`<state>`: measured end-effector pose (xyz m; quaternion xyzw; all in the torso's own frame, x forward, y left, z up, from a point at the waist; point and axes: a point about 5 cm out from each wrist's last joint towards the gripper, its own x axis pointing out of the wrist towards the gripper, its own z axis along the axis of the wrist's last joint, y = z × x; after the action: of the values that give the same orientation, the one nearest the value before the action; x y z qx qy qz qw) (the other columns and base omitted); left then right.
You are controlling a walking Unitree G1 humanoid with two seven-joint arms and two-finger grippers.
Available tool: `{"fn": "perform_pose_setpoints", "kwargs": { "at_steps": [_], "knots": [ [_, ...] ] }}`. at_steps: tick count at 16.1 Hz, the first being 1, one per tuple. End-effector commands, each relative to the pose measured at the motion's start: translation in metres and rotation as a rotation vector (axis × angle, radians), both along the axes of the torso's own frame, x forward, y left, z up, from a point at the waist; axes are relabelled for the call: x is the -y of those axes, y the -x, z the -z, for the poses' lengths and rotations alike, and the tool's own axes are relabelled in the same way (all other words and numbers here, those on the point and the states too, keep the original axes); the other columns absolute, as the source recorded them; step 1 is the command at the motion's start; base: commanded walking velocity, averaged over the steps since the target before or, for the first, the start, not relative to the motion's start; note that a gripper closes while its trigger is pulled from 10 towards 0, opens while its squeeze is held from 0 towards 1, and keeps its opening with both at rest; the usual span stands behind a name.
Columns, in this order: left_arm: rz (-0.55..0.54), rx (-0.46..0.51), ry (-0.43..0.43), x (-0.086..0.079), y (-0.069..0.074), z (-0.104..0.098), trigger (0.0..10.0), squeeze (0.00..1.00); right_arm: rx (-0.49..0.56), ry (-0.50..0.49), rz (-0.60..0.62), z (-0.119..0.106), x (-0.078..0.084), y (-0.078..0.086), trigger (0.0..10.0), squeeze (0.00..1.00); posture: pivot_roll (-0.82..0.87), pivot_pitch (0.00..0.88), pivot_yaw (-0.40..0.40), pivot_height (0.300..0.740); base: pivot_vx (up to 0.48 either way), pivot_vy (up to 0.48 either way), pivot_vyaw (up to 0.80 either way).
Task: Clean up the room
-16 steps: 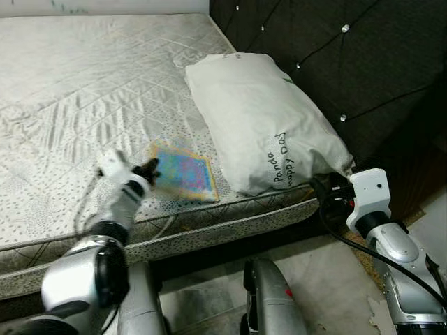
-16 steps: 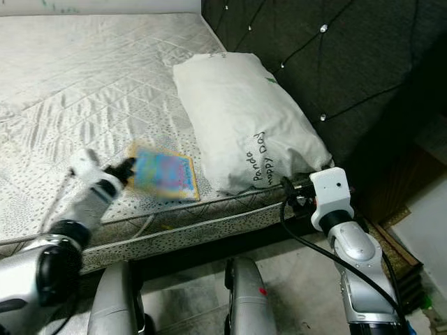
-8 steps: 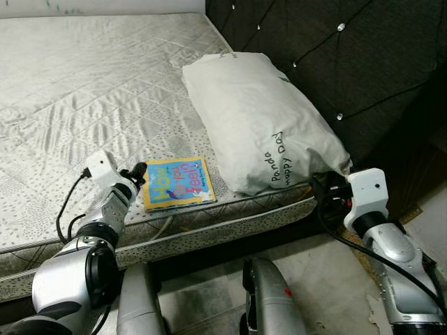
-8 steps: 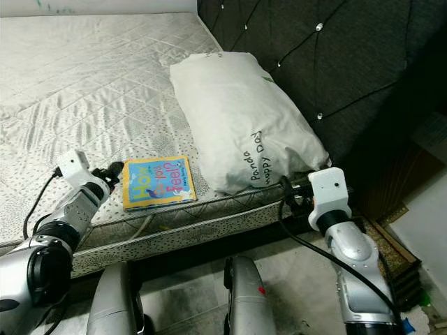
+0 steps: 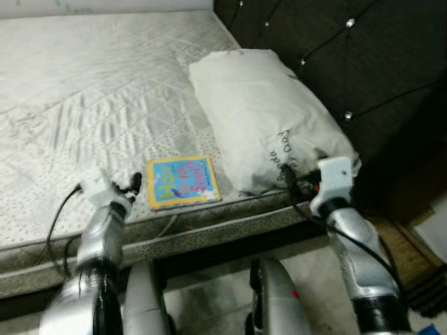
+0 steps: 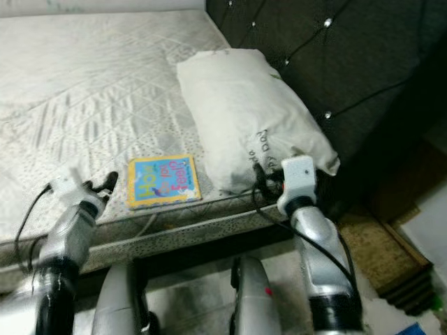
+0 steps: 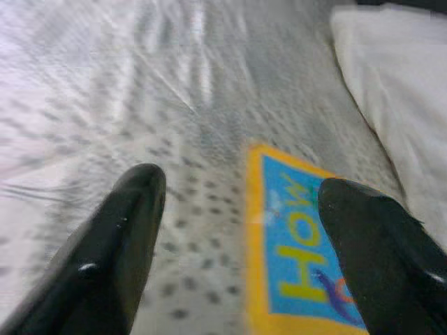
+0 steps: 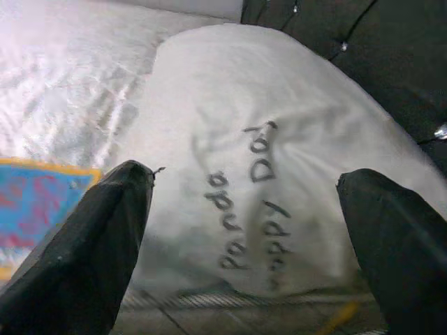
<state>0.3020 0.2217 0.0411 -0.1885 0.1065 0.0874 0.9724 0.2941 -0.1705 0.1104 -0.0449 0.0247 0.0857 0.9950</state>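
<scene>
A blue picture book with a yellow border (image 5: 183,181) lies flat on the bare mattress (image 5: 84,105) near its front edge, beside a white pillow (image 5: 262,118) with dark lettering. My left gripper (image 5: 134,183) hovers just left of the book, open, nothing between its fingers (image 7: 126,237); the wrist view shows the book (image 7: 300,272) just ahead. My right gripper (image 5: 290,176) is at the pillow's front end, open, its fingers (image 8: 105,244) spread wide before the pillow (image 8: 265,174).
A dark tufted headboard (image 5: 335,49) stands behind the pillow on the right. The mattress edge (image 5: 209,234) runs across in front of me, with my legs and tiled floor (image 5: 321,293) below. A brown mat (image 6: 384,251) lies at the right.
The book, held in my left gripper a second ago, now lies on the mattress. The left gripper has drawn back left. My right gripper has moved up against the pillow's front end.
</scene>
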Motion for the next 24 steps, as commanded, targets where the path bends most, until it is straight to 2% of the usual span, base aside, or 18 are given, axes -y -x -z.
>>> {"fn": "perform_pose_setpoints", "kwargs": {
  "at_steps": [1,3,4,6,7,8,9,10,12,14,18,20,24],
  "knots": [
    [-0.008,0.043,-0.056,0.002,0.005,-0.009,10.0,1.00,0.008,-0.046,0.016,-0.003,-0.001,-0.006,10.0,0.00,-0.05,0.000,-0.014,0.579,0.000,0.000,0.00],
    [0.000,0.085,-0.109,0.006,0.012,-0.016,10.0,1.00,0.010,-0.075,0.001,-0.003,-0.010,-0.011,10.0,0.00,-0.02,0.000,-0.006,0.579,0.000,0.000,0.00],
    [0.000,0.135,-0.176,0.008,0.017,-0.026,10.0,1.00,0.009,-0.096,-0.013,-0.002,-0.019,-0.013,10.0,0.00,-0.01,0.000,-0.005,0.579,0.000,0.000,0.00],
    [-0.004,0.176,-0.228,0.013,0.021,-0.035,10.0,1.00,0.006,-0.099,-0.033,0.001,-0.030,-0.018,10.0,0.00,0.01,0.000,-0.004,0.579,0.000,0.000,0.00],
    [-0.046,0.213,-0.355,0.016,0.019,-0.047,10.0,1.00,0.016,-0.059,-0.019,0.001,-0.038,-0.031,10.0,0.00,0.03,0.000,-0.003,0.579,0.000,0.000,0.00],
    [-0.055,0.222,-0.384,0.016,0.017,-0.050,10.0,0.92,0.020,-0.054,-0.014,0.001,-0.039,-0.035,10.0,0.00,0.04,0.000,-0.003,0.579,0.000,0.000,0.00],
    [-0.101,0.211,-0.483,0.015,0.014,-0.059,10.0,0.00,0.062,-0.024,0.016,-0.003,-0.038,-0.041,10.0,0.00,0.05,0.000,-0.004,0.579,0.000,0.000,0.00],
    [-0.184,0.156,-0.581,0.012,0.016,-0.067,10.0,0.00,0.053,-0.039,0.037,-0.003,-0.037,-0.046,10.0,0.00,0.05,0.000,-0.007,0.579,0.000,0.000,0.00],
    [-0.087,0.213,-0.342,0.020,0.018,-0.067,10.0,0.00,0.087,-0.074,0.049,-0.008,-0.037,-0.048,10.0,0.00,0.06,0.000,-0.011,0.579,0.000,0.000,0.00],
    [-0.116,0.193,-0.279,0.021,0.023,-0.057,10.0,0.00,0.123,-0.065,0.031,-0.012,-0.042,-0.048,10.0,0.00,0.05,0.000,-0.012,0.579,0.000,0.000,0.00],
    [-0.071,0.245,-0.308,0.028,0.016,-0.064,10.0,0.00,0.120,-0.143,0.036,-0.011,-0.039,-0.048,10.0,0.00,0.02,0.000,0.003,0.579,0.000,0.000,0.00],
    [-0.075,0.240,-0.329,0.031,0.019,-0.066,10.0,0.00,0.146,-0.193,0.003,-0.011,-0.043,-0.046,10.0,0.00,0.02,0.000,0.007,0.579,0.000,0.000,0.00],
    [-0.041,0.240,-0.315,0.030,0.026,-0.063,10.0,0.00,0.151,-0.191,-0.030,-0.005,-0.051,-0.040,10.0,0.00,0.03,0.000,-0.004,0.617,0.000,0.000,0.00]
  ]
}}
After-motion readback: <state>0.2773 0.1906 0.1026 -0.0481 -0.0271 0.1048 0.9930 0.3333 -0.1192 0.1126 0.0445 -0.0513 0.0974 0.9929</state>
